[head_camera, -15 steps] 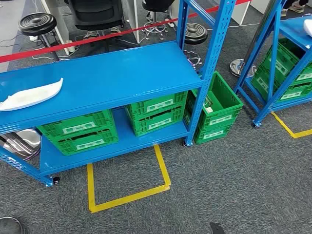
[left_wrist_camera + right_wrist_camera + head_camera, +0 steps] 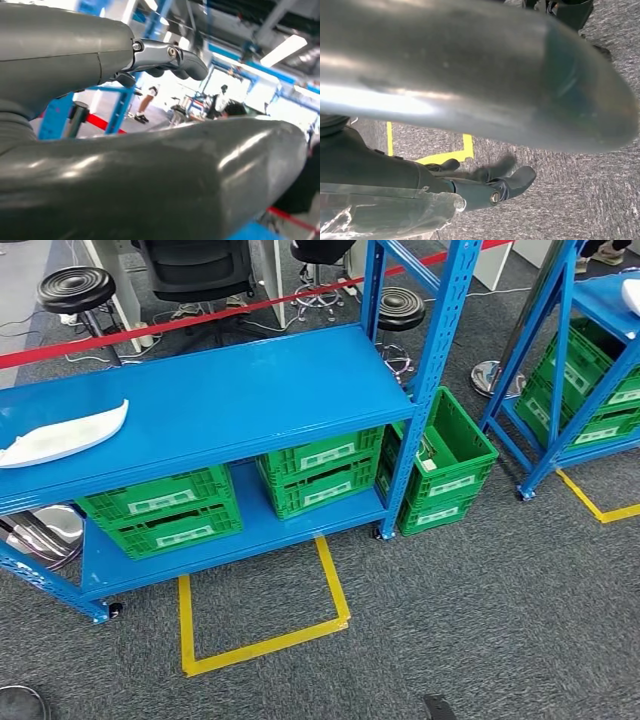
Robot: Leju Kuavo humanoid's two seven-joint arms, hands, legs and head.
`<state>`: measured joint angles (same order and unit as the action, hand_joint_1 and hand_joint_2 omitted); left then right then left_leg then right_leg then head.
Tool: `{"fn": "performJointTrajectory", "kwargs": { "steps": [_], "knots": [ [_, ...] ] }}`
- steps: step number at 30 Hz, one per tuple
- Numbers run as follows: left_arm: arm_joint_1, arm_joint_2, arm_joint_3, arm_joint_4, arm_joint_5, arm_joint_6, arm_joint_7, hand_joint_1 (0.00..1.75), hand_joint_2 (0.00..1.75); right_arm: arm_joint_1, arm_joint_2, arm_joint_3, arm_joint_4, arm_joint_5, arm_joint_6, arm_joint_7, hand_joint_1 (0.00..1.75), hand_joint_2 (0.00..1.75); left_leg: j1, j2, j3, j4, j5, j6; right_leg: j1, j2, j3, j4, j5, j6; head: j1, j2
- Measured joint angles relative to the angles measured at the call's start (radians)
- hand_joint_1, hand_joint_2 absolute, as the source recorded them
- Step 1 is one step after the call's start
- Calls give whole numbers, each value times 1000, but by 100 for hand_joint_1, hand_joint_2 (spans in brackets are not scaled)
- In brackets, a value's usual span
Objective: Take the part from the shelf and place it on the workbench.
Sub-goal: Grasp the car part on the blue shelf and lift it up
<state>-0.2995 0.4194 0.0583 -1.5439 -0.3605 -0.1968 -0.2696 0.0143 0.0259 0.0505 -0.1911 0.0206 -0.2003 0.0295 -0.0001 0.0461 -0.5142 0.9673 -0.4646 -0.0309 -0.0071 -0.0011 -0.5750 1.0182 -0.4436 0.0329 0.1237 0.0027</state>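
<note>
Both our left hand [image 2: 166, 55] and right hand [image 2: 497, 182] hang empty with fingers apart, while the white curved part [image 2: 64, 435] lies at nine o'clock on the blue shelf [image 2: 249, 390], probably light, stiff, slippery plastic, best gripped mid-length.

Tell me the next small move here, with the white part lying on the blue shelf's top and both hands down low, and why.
Probably step left toward the shelf's left end. The white part lies there on the blue shelf, off to the head view's left edge, while the left hand and right hand each hold nothing, away from it. Closing in should come before any reach.
</note>
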Motion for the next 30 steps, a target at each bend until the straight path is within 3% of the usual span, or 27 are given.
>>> {"fn": "performJointTrajectory", "kwargs": {
  "steps": [15,17,20,22,25,26,27,28,30],
  "knots": [
    [-154,-28,-437,119,-286,31,144,0,0,-7,0,27,6,35,2,23,0,0,0,0,-1,1,0,1,-1,0,0,-1,2,0,0,0],
    [-174,-28,-485,143,-326,38,169,0,0,-8,0,28,7,38,3,23,0,0,-3,0,-5,3,-1,8,-5,0,0,-5,5,6,0,0],
    [-201,-19,-535,173,-382,49,205,0,0,-9,0,31,9,44,3,27,0,0,-2,1,1,-21,2,29,-6,-1,-6,5,26,20,0,0],
    [-216,-12,-554,191,-412,57,226,0,0,-9,-1,32,10,46,1,30,0,0,5,2,14,-38,10,33,-5,0,-31,45,6,23,1,0],
    [-225,-4,-574,216,-429,62,240,0,0,-8,-1,33,13,46,0,32,0,0,13,2,20,-40,11,30,-9,2,-132,216,-72,27,3,0],
    [-224,-2,-580,223,-431,63,242,0,0,-6,-1,33,14,46,0,32,0,0,16,2,22,-39,8,25,-13,2,-160,256,-78,33,3,0],
    [-223,-1,-585,229,-433,63,243,0,0,-5,-2,33,15,46,0,32,0,0,21,2,27,-39,4,19,-17,1,-172,260,-65,40,3,0],
    [-223,1,-590,233,-433,63,243,0,0,-3,-3,33,16,46,0,33,0,0,28,1,34,-37,-2,10,-22,0,-163,224,-32,48,3,0],
    [-225,3,-597,239,-434,63,244,0,0,0,-3,34,17,46,0,33,0,0,41,2,51,-30,-20,-12,-32,-6,-113,95,44,71,5,0]
  ]
}}
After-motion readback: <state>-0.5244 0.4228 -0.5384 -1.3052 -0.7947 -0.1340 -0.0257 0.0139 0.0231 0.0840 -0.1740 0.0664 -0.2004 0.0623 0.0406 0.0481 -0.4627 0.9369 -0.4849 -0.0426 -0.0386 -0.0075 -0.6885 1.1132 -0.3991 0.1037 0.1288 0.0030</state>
